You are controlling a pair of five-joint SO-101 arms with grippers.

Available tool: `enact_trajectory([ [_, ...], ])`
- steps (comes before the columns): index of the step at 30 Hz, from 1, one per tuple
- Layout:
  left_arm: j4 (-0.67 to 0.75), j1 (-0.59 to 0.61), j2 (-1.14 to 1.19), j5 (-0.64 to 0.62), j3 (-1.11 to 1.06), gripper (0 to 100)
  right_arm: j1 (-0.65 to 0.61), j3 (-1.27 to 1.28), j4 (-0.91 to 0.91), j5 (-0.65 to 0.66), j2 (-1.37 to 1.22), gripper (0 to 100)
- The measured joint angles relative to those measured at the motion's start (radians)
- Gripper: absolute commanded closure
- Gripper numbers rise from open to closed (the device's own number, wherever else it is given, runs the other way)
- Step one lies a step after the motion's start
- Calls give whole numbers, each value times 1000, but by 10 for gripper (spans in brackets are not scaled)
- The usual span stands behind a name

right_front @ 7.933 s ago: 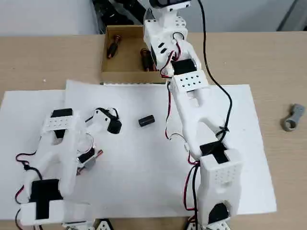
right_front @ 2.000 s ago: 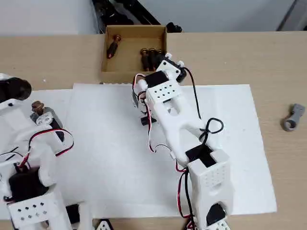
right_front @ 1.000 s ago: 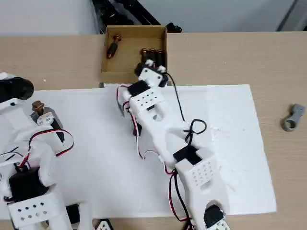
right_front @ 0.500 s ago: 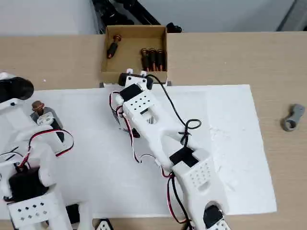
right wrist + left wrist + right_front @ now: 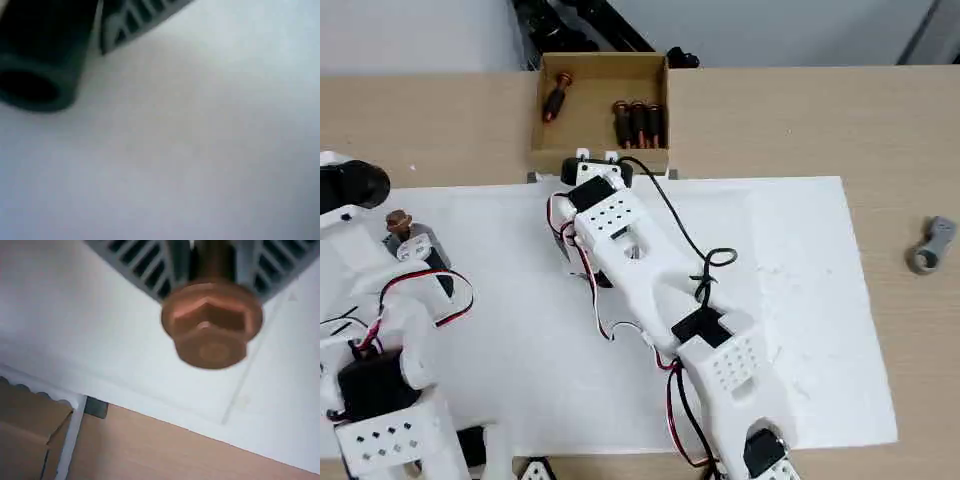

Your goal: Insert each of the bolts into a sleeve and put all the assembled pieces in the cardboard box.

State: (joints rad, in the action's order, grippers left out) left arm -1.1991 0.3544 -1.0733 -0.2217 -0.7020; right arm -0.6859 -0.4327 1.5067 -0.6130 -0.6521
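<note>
Over white paper [image 5: 520, 330], the left gripper [image 5: 408, 240] clamps a copper, hex-flanged bolt [image 5: 212, 325]. The right gripper [image 5: 100, 25] grips the black sleeve [image 5: 40, 55]; its arm has swung left.

No legible text, label, number or sign: cardboard box [image 5: 590, 115] plain, paper sheet [image 5: 800, 260] blank.

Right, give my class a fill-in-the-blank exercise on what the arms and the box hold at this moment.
1. The left end effector grips a bolt with a ____-sided head.
2. The cardboard box contains ____ assembled pieces.
3. The sleeve in the right wrist view is ____ in colour.

Missing words: six; four; black.
</note>
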Motion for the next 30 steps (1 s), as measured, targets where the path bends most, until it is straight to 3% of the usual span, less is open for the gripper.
enact_trajectory([
  [2, 0, 0, 0, 0, 0, 993, 3, 0, 6, 14, -6, 996],
  [17, 2, 0, 0, 15, 0, 992, -2, 20, 77, 178, 55, 995],
  [30, 218, 0, 0, 144, -55, 994, -5, 20, 143, 422, 612, 995],
])
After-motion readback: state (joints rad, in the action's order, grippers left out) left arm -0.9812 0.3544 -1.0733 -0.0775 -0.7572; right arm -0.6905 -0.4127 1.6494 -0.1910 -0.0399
